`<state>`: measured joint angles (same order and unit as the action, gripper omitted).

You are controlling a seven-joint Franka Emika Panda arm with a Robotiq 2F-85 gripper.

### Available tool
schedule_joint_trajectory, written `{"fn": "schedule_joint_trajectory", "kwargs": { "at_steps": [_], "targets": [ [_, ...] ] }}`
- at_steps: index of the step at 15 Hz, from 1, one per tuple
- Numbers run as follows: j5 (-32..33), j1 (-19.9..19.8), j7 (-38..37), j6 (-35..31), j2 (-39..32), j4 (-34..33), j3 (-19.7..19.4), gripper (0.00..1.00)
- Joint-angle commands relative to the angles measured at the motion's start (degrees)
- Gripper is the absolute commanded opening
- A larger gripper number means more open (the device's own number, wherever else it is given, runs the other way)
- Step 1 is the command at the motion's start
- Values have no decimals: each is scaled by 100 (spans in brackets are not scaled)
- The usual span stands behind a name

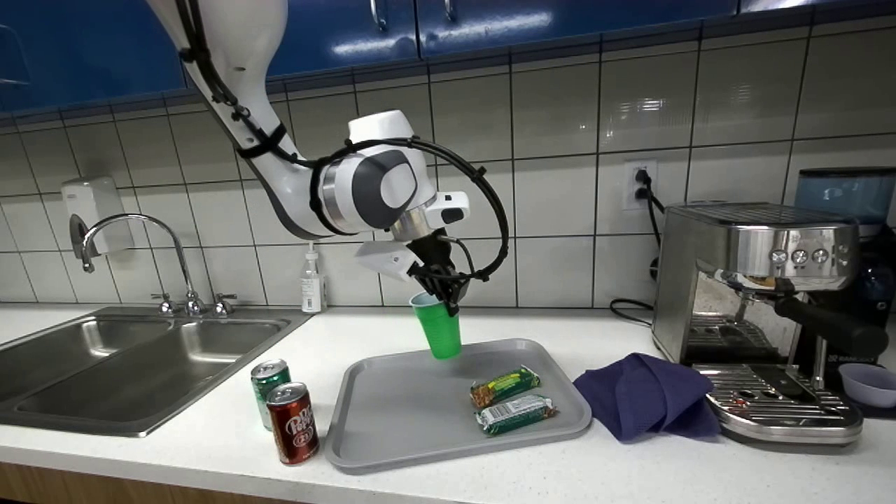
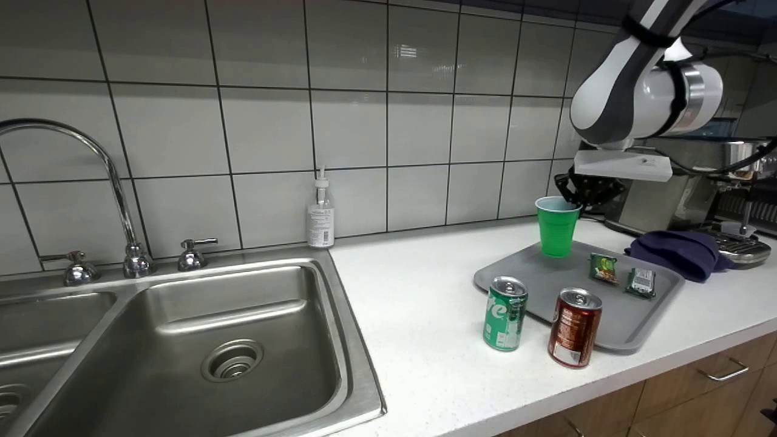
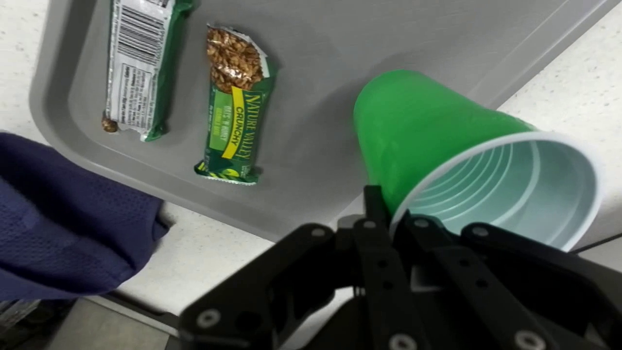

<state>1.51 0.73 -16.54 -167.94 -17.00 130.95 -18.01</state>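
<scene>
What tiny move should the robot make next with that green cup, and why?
I'd probably ease the green cup gently down toward the gray tray: it seems to hang tilted above it, with the pincer shut on its rim alone.

White arm (image 1: 238,91) bent, claw (image 3: 396,216) tipped down
In an exterior view the arm slopes down from left to right; below the wrist (image 1: 388,185), black fingers (image 3: 376,253) pinch close together.

The tray (image 3: 311,58) gives free room between the held green cup (image 3: 413,126) and the granola bars (image 3: 238,116).
</scene>
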Motion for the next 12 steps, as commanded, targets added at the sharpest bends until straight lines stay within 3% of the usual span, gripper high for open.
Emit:
{"fn": "schedule_joint_trajectory", "kwargs": {
  "at_steps": [1, 12],
  "targets": [
    [172, 100, -451, -85, -261, -192, -250, 1],
    [-74, 242, -976, -35, -780, -483, -431, 1]
  ]
}}
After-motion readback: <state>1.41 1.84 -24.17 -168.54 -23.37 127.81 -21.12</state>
